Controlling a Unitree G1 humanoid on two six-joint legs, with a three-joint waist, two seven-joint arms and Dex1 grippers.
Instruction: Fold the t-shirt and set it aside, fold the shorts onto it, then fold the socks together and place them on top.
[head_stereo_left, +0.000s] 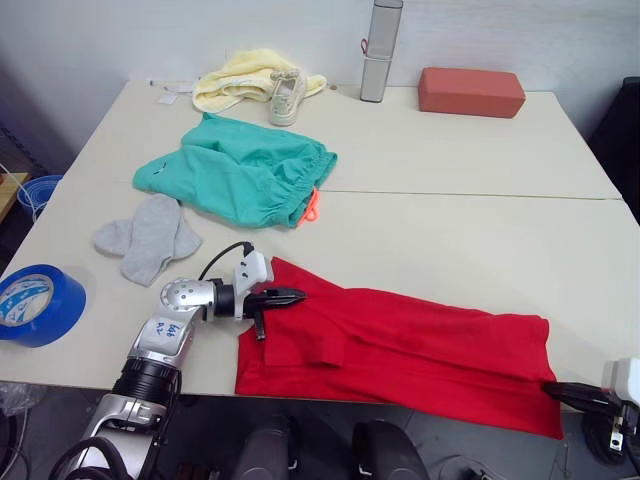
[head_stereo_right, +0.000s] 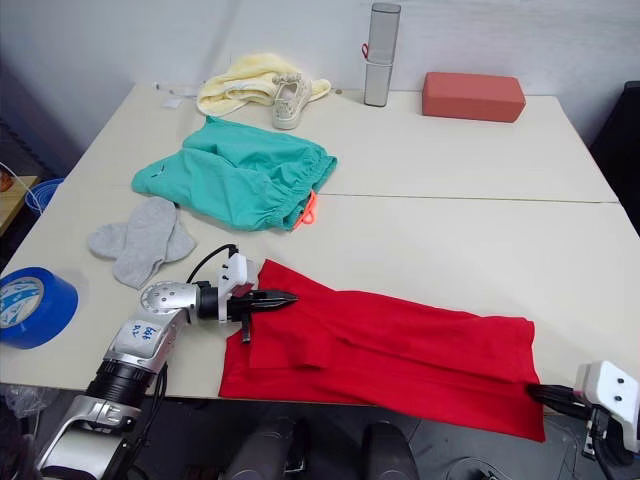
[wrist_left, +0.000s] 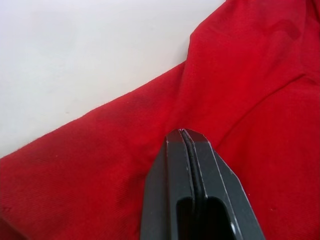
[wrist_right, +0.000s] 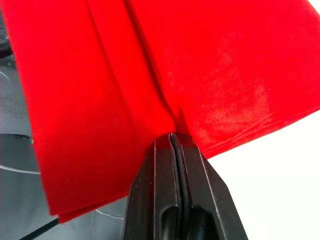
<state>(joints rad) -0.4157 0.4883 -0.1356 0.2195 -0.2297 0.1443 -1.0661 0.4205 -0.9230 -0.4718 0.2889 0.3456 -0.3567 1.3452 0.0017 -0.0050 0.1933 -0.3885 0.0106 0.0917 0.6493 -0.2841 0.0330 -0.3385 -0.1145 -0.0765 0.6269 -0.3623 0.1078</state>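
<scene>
A bright red t-shirt (head_stereo_left: 420, 350) is lying folded lengthwise into a long band along the near edge of a pale table (head_stereo_left: 480, 230), its right end drooping over the rim. The left gripper (head_stereo_left: 290, 296) is resting on the left part of the shirt with its 2 black fingers pressed together; the left wrist view shows them closed over red cloth, though whether a fold is pinched between them is hard to tell. The right gripper (head_stereo_right: 545, 395) is sitting at the middle of the shirt's right end, fingers together and clamped on the hem. The cotton is looking thin, soft and limp, so it is likely to sag and crease wherever it is unsupported; taking it at both end corners and keeping it taut seems the safest way to fold it. Further back, teal-green shorts (head_stereo_left: 240, 170) with a gathered waist and an orange drawstring are lying rumpled, and 2 light grey knit socks (head_stereo_left: 148, 236) are lying flat, overlapping, near the left gripper. Beyond are a pale yellow cloth (head_stereo_left: 240, 76), a white shoe (head_stereo_left: 286, 96), a grey cylinder (head_stereo_left: 380, 50), and a reddish block (head_stereo_left: 471, 91); a blue tape roll (head_stereo_left: 36, 303) is at the left edge of the table.
</scene>
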